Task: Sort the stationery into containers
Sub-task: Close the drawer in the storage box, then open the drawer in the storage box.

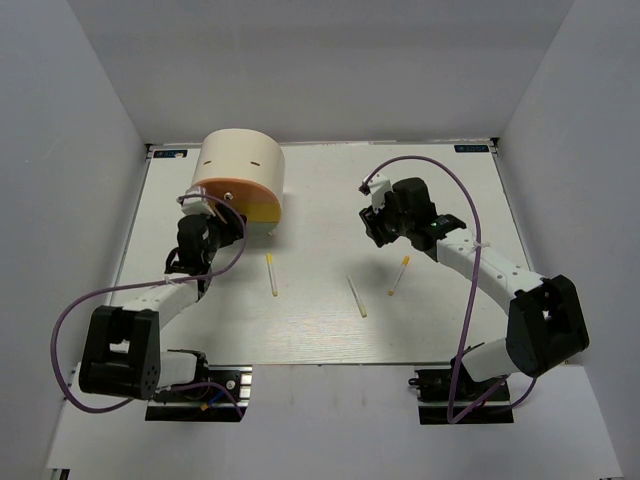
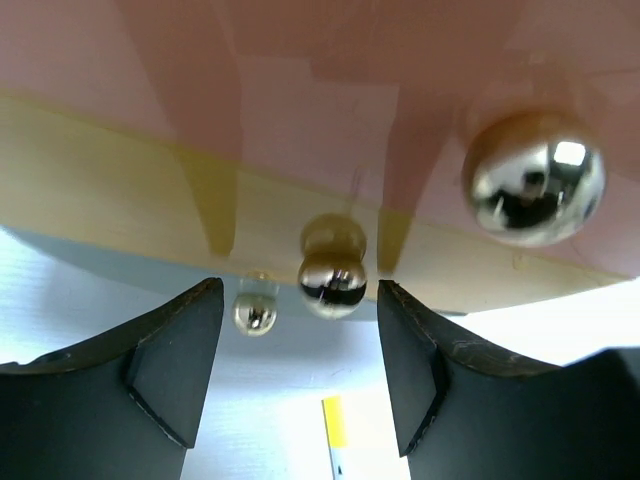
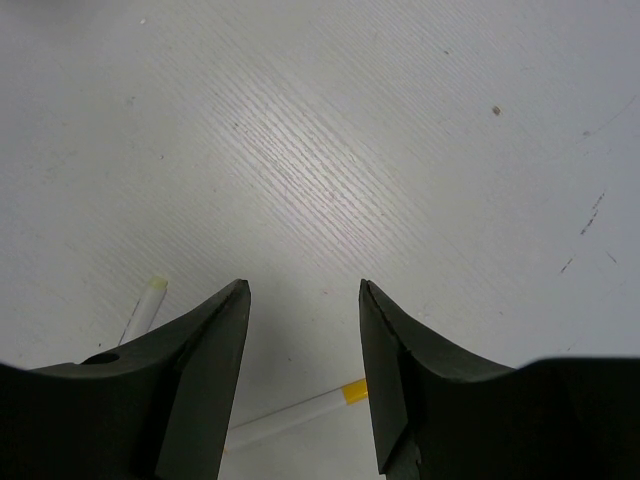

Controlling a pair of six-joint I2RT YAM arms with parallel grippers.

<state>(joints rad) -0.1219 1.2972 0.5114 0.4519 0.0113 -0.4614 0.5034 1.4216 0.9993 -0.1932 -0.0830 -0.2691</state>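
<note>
1. Black fingers (image 2: 150,370) of the left gripper (image 2: 300,290) are seen closest in the left wrist view. They are held moderately wide, with a small shiny knob (image 2: 332,280) between them. Neither finger is seen to touch it, so nothing is gripped.
2. That knob is fixed to the yellow drawer (image 2: 100,190), which sits under the orange drawer (image 2: 300,60). The fingers are judged to be lined up so that the knob can be pinched and the drawer pulled, giving the loose items somewhere to go.
3. Both drawers are housed in a cream half-round organiser (image 1: 240,165) at the far left of the table (image 1: 450,330). How far out either drawer stands cannot be told.
4. The right gripper (image 3: 305,290) is held open and empty above bare table, apparently kept clear while the drawer is dealt with.
5. Three sticks are left lying flat between the arms, well apart and outside any drawer: the stick by the organiser (image 1: 271,274), the middle stick (image 1: 357,296) and the stick by the right arm (image 1: 399,276).
6. Each is seen as thin, straight and pale, with a yellow end. No highlighter or eraser is seen.
</note>
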